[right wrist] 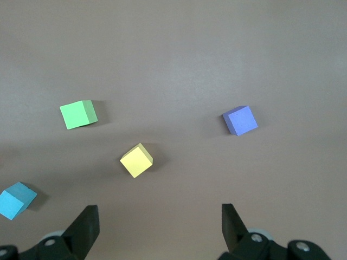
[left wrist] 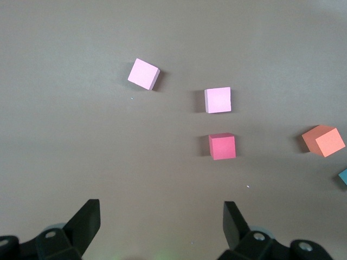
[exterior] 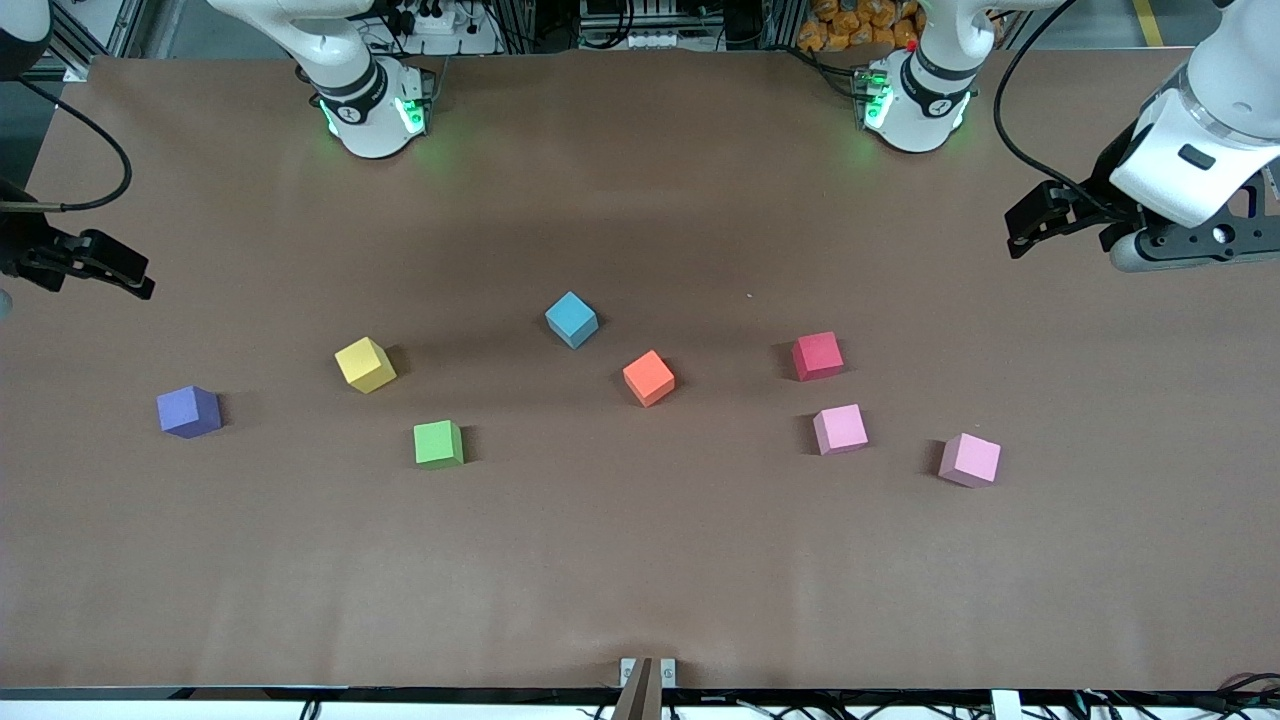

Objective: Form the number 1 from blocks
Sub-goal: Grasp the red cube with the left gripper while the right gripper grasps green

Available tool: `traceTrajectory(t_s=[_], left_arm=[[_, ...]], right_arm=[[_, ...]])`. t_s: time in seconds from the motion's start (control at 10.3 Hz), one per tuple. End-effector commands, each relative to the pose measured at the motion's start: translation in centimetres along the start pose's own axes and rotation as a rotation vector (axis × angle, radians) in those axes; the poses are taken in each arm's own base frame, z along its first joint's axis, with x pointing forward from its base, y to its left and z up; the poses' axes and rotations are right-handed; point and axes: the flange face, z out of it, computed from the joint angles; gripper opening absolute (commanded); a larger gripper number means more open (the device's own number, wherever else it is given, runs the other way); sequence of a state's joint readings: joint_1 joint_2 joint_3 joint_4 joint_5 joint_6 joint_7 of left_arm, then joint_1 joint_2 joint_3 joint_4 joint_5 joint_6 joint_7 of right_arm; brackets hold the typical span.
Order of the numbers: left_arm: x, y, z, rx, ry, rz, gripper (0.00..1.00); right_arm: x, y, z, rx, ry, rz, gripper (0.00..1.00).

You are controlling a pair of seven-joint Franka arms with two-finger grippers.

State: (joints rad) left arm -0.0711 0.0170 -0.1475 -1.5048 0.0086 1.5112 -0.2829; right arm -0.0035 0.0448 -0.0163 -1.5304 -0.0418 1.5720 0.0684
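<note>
While both arms are waiting at the table's ends, the left gripper (left wrist: 160,225) and the right gripper (right wrist: 157,225) are hanging spread wide and empty. The blocks are lying scattered and apart: the blue cube (exterior: 571,319) farthest from the front camera, then red (exterior: 818,356), yellow (exterior: 365,364), orange (exterior: 648,378), green, and a pink one nearest.

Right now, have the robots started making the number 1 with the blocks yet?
Not yet. The red, orange, blue, yellow, green and pink blocks lie scattered, none touching. Both end effectors, left and right, are open and hold nothing, raised at the table's ends. None of the eight blocks is lined up yet.
</note>
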Motion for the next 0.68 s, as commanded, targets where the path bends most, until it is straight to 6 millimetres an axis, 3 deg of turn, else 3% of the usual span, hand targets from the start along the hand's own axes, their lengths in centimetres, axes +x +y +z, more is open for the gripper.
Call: traceTrajectory(t_s=[0.0, 0.1, 0.29, 0.58], left_arm=[[-0.3, -0.1, -0.3, 0.0, -0.005, -0.015, 1.0], [-0.3, 0.3, -0.1, 0.0, -0.008, -0.009, 1.0], [1.0, 1.7, 2.5, 0.053, -0.035, 0.012, 1.0], [5.5, 6.8, 11.6, 0.025, -0.068, -0.097, 1.0]], right_arm=[[0.7, -0.4, 0.5, 0.017, -0.006, 0.002, 1.0], [0.8, -0.5, 0.8, 0.016, -0.009, 0.002, 1.0], [0.9, -0.5, 0.9, 0.016, -0.013, 0.002, 1.0], [0.9, -0.6, 1.0, 0.016, -0.013, -0.001, 1.0]])
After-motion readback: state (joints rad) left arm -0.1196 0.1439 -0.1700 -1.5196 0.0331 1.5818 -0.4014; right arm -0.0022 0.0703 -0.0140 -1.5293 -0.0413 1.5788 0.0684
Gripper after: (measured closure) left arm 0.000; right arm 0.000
